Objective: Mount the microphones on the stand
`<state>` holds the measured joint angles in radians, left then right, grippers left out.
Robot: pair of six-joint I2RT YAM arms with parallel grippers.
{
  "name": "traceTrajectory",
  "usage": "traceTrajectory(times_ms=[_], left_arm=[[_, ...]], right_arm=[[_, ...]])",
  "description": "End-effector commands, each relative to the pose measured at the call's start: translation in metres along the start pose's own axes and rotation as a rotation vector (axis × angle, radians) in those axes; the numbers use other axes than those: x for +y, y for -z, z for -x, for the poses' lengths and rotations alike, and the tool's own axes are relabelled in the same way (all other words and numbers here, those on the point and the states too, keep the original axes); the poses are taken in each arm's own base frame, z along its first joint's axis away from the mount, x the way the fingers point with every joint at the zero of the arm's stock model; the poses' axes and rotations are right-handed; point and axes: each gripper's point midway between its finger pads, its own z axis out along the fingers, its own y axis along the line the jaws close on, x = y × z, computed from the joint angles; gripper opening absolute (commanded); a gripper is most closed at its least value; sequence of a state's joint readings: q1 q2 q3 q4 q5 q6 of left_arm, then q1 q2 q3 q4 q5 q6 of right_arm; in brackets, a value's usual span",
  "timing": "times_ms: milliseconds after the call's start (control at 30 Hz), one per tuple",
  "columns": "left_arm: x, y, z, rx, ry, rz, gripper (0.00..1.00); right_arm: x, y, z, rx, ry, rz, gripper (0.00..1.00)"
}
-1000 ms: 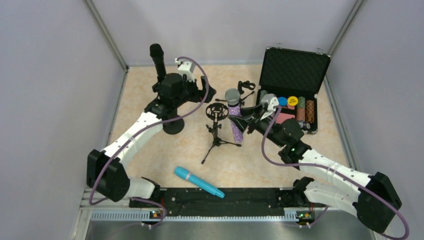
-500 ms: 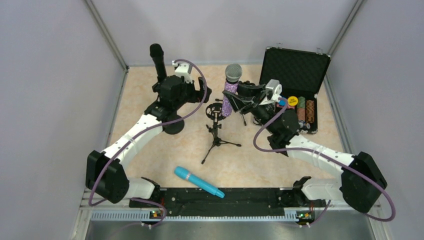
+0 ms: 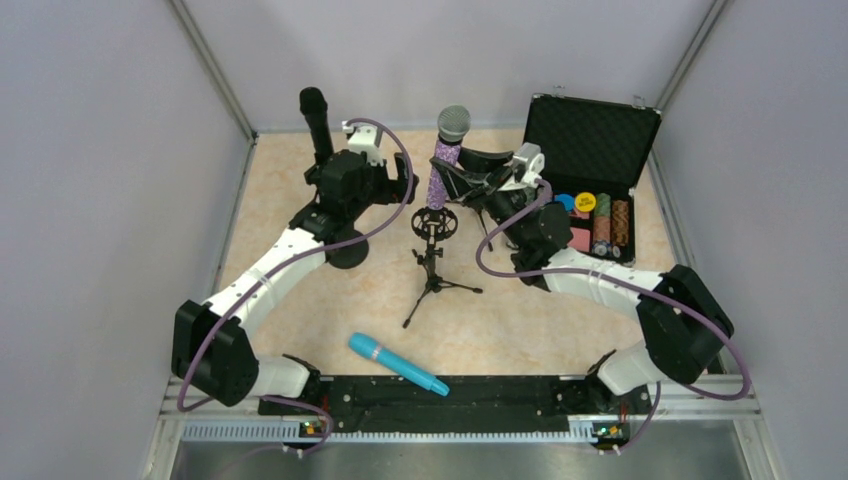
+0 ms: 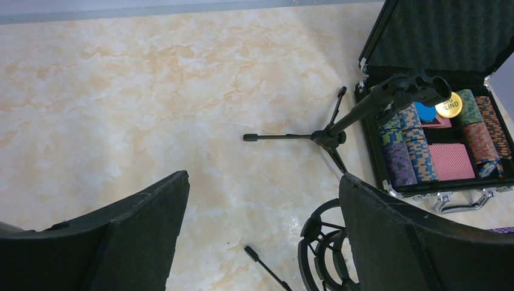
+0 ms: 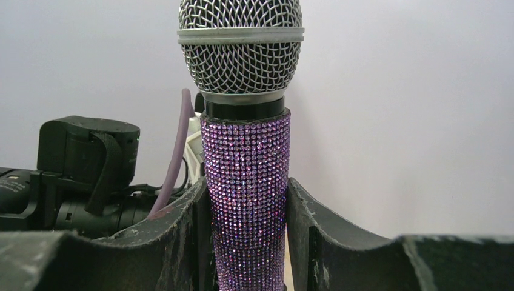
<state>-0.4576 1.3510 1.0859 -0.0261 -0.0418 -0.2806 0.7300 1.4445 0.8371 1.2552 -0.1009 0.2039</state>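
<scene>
The right gripper [image 3: 462, 183] is clamping the silver-grilled purple glitter microphone [image 5: 245, 182], its lower end showing below the fingers, while the left gripper [image 4: 263, 182] is standing with jaws apart.

The light is bright, soft and even, coming from above. On the table [image 3: 330, 310] shadows are pale and short. The top view is sharp to its corners. Near the camera, the dark fingers [image 4: 139, 242] of the left gripper [image 4: 263, 177] look soft; the purple microphone [image 5: 245, 200] glitters, sharp.
</scene>
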Motion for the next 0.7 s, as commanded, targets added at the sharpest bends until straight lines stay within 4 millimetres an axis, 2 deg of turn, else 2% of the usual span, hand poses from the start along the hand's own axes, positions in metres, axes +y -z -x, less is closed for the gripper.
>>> traceTrajectory(times_ms=[0,667], left_arm=[[0.001,-0.003,0.011,-0.041,-0.011,0.003,0.97],[0.001,-0.006,0.007,-0.028,-0.012,-0.001,0.97]], right_arm=[[0.003,-0.016,0.044,-0.166,0.015,0.021,0.0],[-0.017,-0.005,-0.006,-0.082,-0.004,-0.002,0.0]])
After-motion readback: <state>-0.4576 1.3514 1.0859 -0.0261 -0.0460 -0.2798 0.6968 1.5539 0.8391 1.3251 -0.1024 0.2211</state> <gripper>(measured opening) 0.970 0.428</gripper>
